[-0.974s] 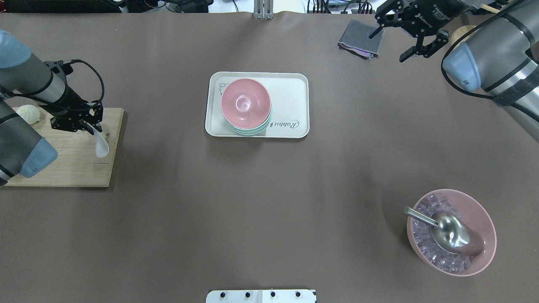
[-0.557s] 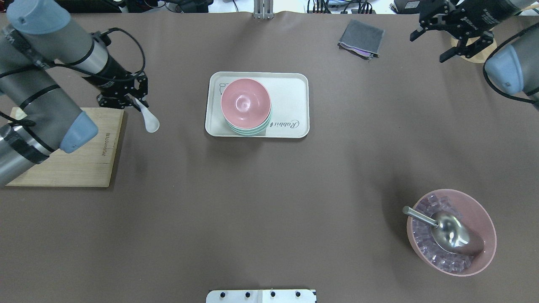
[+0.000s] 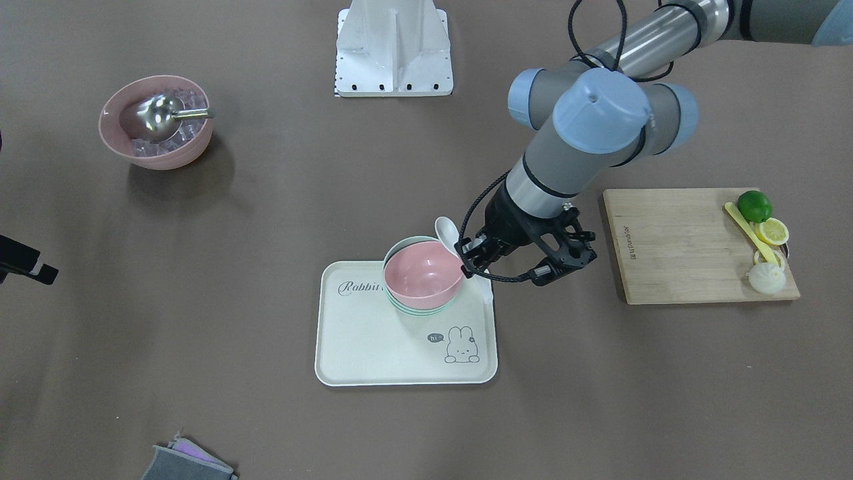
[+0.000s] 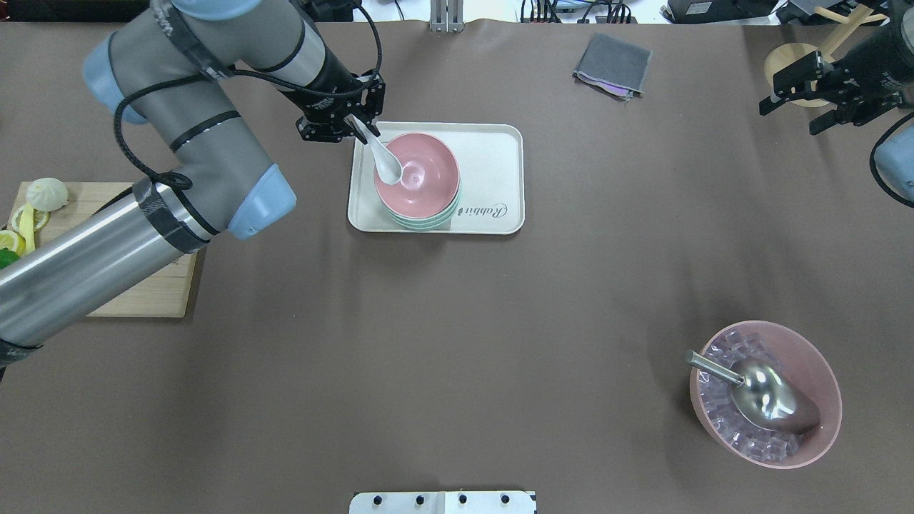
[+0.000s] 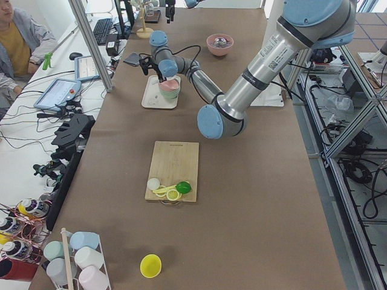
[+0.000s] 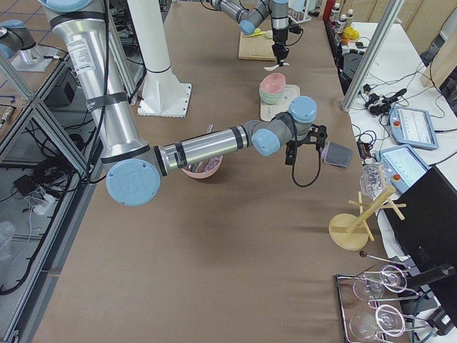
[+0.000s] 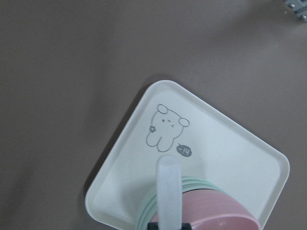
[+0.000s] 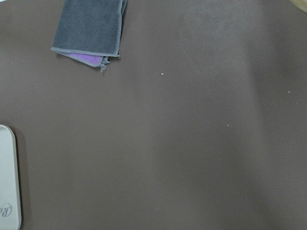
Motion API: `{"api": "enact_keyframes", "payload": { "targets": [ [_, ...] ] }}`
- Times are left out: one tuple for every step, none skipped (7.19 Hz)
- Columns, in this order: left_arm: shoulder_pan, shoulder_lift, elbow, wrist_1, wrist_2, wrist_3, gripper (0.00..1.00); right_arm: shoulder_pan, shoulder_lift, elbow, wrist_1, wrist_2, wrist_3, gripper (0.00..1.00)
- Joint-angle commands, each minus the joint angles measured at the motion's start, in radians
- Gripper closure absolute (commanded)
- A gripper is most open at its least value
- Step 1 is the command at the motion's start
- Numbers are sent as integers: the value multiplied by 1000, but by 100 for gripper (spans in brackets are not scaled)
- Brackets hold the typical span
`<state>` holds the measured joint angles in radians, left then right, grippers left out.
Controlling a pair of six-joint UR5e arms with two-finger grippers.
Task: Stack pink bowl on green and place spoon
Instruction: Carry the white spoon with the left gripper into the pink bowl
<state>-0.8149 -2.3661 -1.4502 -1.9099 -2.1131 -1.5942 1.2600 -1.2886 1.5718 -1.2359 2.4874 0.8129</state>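
— While the left gripper (image 4: 355, 127) hangs over one corner of the tray (image 4: 500, 153), what does it have?

— Its fingers are clamped on the handle of the white spoon (image 4: 388, 165). The spoon slants down from the jaws, with the scoop end lowest.

— Where is that scoop end?

— From overhead it lies over the pink bowl (image 4: 421, 178), toward the bowl's left side. The exterior right view shows a gap between the two. So the spoon is held above the bowl and is not resting in it.

— And the pink bowl itself?

— It is nested on top of the green bowls (image 4: 428, 224), whose mint rims show as bands beneath it. The stack stands on the tray, just beside the printed word "Rabbit".

— What about the right gripper (image 4: 785, 120)?

— It is at the far right of the overhead view, well apart from the tray. Its fingers are spread with nothing between them. A wooden stand (image 4: 789, 64) is just behind it.

— Anything else?

— A folded grey cloth (image 4: 613, 63) lies near the far edge. A larger pink bowl (image 4: 828, 400) holds a metal scoop (image 4: 767, 396). A cutting board (image 3: 673, 247) carries a lime (image 3: 754, 205).
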Motion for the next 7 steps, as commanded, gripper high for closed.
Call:
{"api": "enact_keyframes", "payload": {
  "targets": [
    [40, -15, 19, -43, 42, -10, 100, 1, -9, -4, 0, -8, -26, 0],
    [40, -18, 25, -47, 45, -6, 100, 1, -11, -6, 0, -8, -26, 0],
    [39, -18, 37, -98, 111, -3, 100, 1, -11, -7, 0, -8, -26, 0],
    [39, -16, 43, -112, 116, -1, 61, 1, -9, -4, 0, -8, -26, 0],
    [39, -16, 43, -112, 117, 0, 17, 1, -11, -6, 0, -10, -26, 0],
    [37, -16, 42, -112, 117, 2, 3, 1, -11, -6, 0, -10, -26, 0],
    [37, -15, 40, -112, 116, 2, 3, 1, -14, -6, 1, -10, -26, 0]
  ]
}}
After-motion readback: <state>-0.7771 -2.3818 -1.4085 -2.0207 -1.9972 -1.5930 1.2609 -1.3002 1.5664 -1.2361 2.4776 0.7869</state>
